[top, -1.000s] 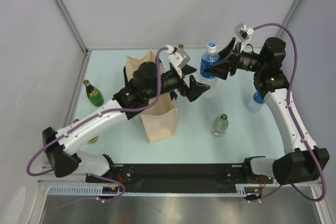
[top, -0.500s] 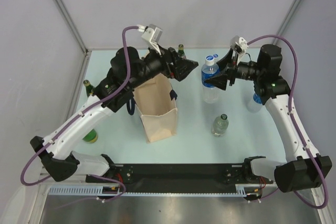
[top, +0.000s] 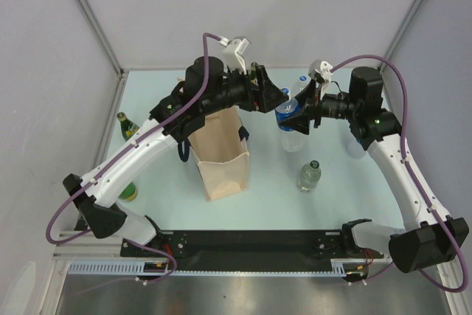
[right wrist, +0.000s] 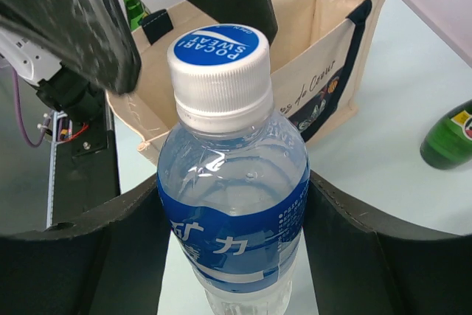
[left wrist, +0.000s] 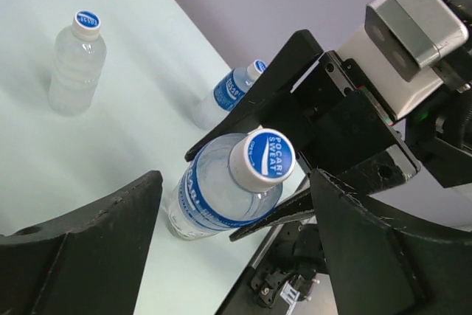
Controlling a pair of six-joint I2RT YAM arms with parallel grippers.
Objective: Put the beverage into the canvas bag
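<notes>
The beverage, a clear Pocari Sweat bottle (top: pixel 293 125) with a blue label and a white-and-blue cap, leans toward the canvas bag. My right gripper (top: pixel 301 112) is shut on the bottle's body (right wrist: pixel 236 219). The beige canvas bag (top: pixel 221 154) with navy handles stands upright and open, left of the bottle; it also shows in the right wrist view (right wrist: pixel 324 64). My left gripper (top: pixel 283 97) is open, reaching over the bag's far end. Its fingers straddle the bottle's cap (left wrist: pixel 263 158) without touching it.
A clear bottle with a green cap (top: pixel 310 175) stands in front of the held one. Another bottle (top: pixel 355 145) stands behind my right arm. A green bottle (top: pixel 131 130) is at the far left, with a green-and-yellow item (top: pixel 130 192) nearer. Grey walls close the back and sides.
My left gripper has turned but barely shifted, staying near the bottle. My right gripper has carried the bottle leftward toward the bag and tilted it.
</notes>
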